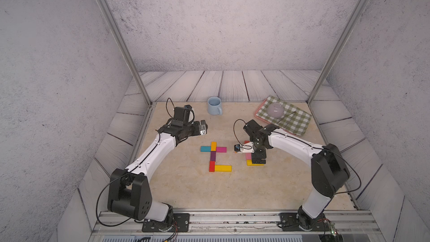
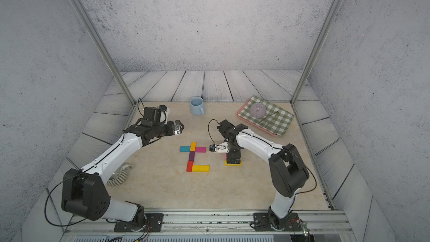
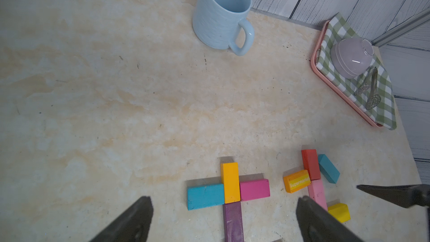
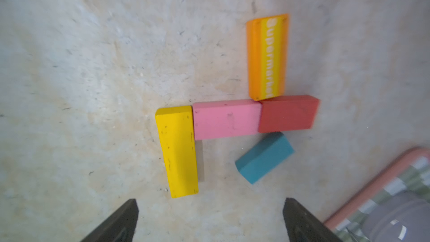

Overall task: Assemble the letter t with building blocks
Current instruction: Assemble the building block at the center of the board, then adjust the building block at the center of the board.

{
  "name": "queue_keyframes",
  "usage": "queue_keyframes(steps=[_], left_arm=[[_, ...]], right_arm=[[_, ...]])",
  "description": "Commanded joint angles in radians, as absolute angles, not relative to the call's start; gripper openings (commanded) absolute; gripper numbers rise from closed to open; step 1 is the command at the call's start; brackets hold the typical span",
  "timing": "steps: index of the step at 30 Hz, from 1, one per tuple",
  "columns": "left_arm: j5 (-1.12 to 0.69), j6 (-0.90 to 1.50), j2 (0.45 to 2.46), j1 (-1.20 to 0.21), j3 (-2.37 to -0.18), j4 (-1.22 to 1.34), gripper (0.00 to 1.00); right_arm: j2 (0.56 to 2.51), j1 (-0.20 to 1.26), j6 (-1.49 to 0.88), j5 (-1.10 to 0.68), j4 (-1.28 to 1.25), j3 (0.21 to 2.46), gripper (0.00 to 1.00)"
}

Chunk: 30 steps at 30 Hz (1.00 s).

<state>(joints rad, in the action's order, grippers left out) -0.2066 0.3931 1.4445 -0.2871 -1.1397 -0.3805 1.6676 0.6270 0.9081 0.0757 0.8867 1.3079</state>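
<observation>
Six building blocks lie joined mid-table: a teal block (image 1: 205, 148), an orange one (image 1: 213, 146), a magenta one (image 1: 221, 149), a purple one (image 1: 213, 156), a red one (image 1: 212, 166) and a long yellow one (image 1: 223, 168). To their right, a yellow block (image 4: 178, 151), a pink block (image 4: 226, 119) and a red block (image 4: 288, 114) touch in a row. A teal block (image 4: 264, 157) and an orange "Supermarket" block (image 4: 267, 57) lie beside them. My right gripper (image 4: 210, 208) hangs open over this group, holding nothing. My left gripper (image 3: 225, 200) hovers open behind the left figure.
A light-blue mug (image 1: 214, 105) stands at the back centre. At the back right a pink tray (image 3: 314, 66) holds a green checked cloth (image 1: 290, 118), an upturned lilac bowl (image 1: 275, 110) and metal utensils (image 3: 370, 89). A striped object (image 2: 118, 175) lies under my left arm.
</observation>
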Motion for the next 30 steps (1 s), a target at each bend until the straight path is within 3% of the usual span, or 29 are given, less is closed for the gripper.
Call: queue_keyframes(steps=[1,5,8,12,16,18,21,30], left_arm=[[-0.208,0.393,1.445,-0.278,-1.129,-0.374,0.99],[-0.198,0.39,1.444,-0.278,-1.127,-0.372,1.0],[-0.198,0.39,1.446,-0.278,-1.125,-0.371,0.99],[-0.203,0.393,1.45,-0.278,-1.13,-0.371,0.99],[-0.186,0.385,1.439,-0.278,-1.126,-0.376,0.99],[-0.183,0.383,1.436,-0.278,-1.122,-0.374,0.99],[-0.183,0.385,1.439,-0.278,-1.123,-0.374,1.0],[-0.186,0.388,1.444,-0.278,-1.126,-0.372,0.99]], right_arm=[[1.53,0.584,0.873,-0.04,0.895,1.335,0.99],[1.355,0.462,0.673,-0.185,0.614,1.231,0.99],[1.296,0.387,0.479,-0.144,0.408,1.136,0.99],[1.446,0.377,0.547,-0.171,0.563,1.23,0.99],[1.693,0.371,0.404,-0.009,0.774,1.43,0.99],[1.765,0.37,0.352,-0.021,0.827,1.477,0.99],[1.791,0.37,0.234,-0.02,0.778,1.442,0.99],[1.807,0.373,0.175,-0.037,0.705,1.332,0.98]])
